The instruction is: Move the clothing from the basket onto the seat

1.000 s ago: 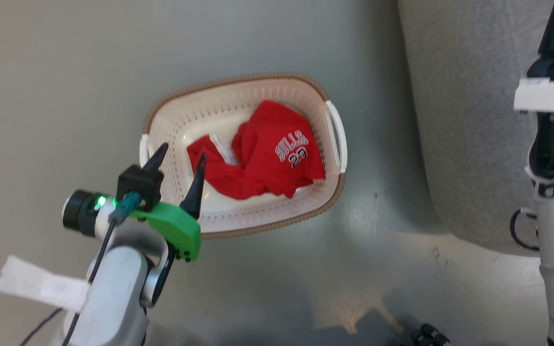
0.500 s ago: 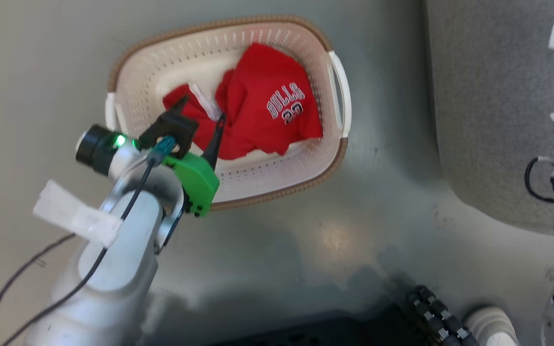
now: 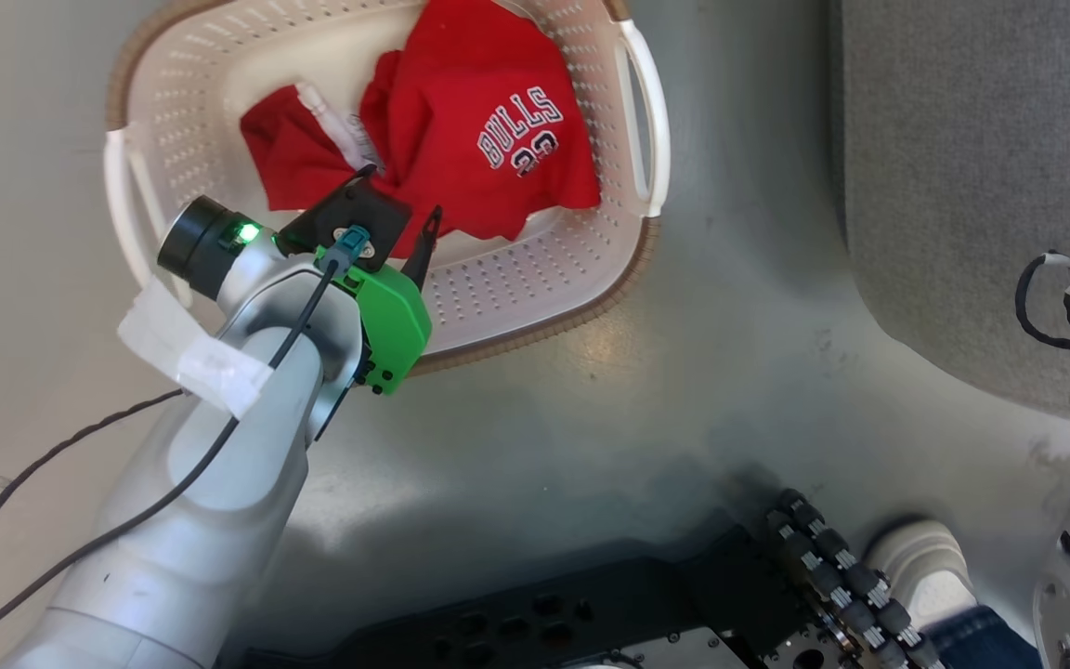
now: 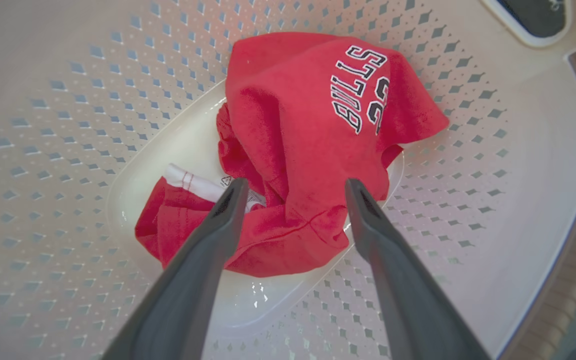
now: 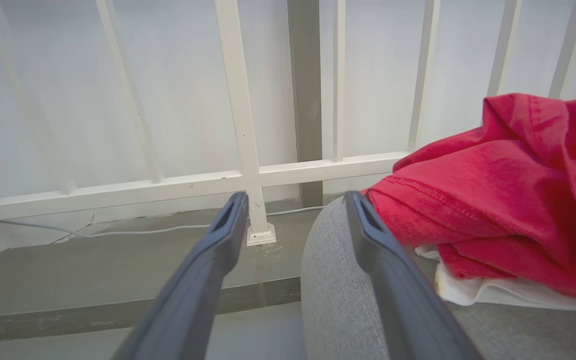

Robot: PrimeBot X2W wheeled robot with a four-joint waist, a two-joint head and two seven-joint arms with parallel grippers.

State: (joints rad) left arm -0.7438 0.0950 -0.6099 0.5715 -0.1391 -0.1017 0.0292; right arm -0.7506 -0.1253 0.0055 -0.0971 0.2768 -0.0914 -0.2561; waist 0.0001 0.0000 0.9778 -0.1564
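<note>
Two dark fingers of the left gripper (image 4: pixel 295 187) stand spread wide in the lower middle of the left wrist view, gripping nothing, their tips over the lower folds of the clothing (image 4: pixel 308 140); whether they touch the cloth I cannot tell. That red bundle, with white "BULLS" lettering on its upper right fold and a strip of white trim at its lower left, lies crumpled on the bottom of the basket (image 4: pixel 58 125). In the head view the basket sits at the upper left, the left arm (image 3: pixel 247 437) reaching in over its near rim, and the grey seat (image 3: pixel 953 186) takes the upper right, apart from the basket. The right gripper (image 5: pixel 295 197) is likewise wide open and empty in the right wrist view, its right finger over the seat's rounded edge. At the right of that view another red garment (image 5: pixel 508 200) lies on the seat atop a white cloth (image 5: pixel 488 295), a white railing (image 5: pixel 240 125) behind.
</note>
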